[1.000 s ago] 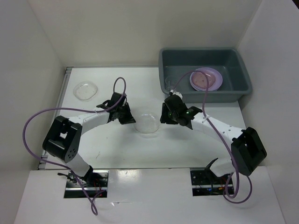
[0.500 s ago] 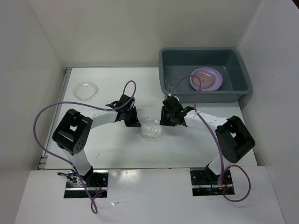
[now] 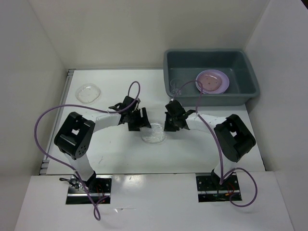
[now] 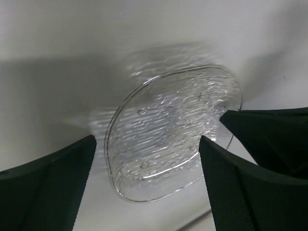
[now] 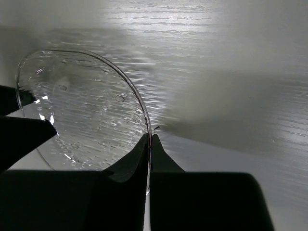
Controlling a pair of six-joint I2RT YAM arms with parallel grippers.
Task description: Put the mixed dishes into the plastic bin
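Note:
A clear plastic plate [image 3: 154,133] hangs tilted over the middle of the table between my two grippers. My right gripper [image 3: 168,126] is shut on its right rim; in the right wrist view the fingertips [image 5: 150,140] pinch the thin edge of the plate [image 5: 86,110]. My left gripper [image 3: 144,123] stands open at the plate's left side, its fingers [image 4: 53,183] wide apart either side of the plate [image 4: 168,130] without touching it. A second clear plate [image 3: 88,93] lies at the far left. The grey plastic bin [image 3: 250,72] at the back right holds a pink plate [image 3: 211,82] with a lavender rim showing round it.
White walls close in the table at the left, back and right. The bin's near wall [image 3: 207,99] stands just behind my right arm. Purple cables loop over both arms.
My left gripper has opened and let go of the clear plate. My right gripper has closed on the plate's rim. The plate has shifted slightly towards the left.

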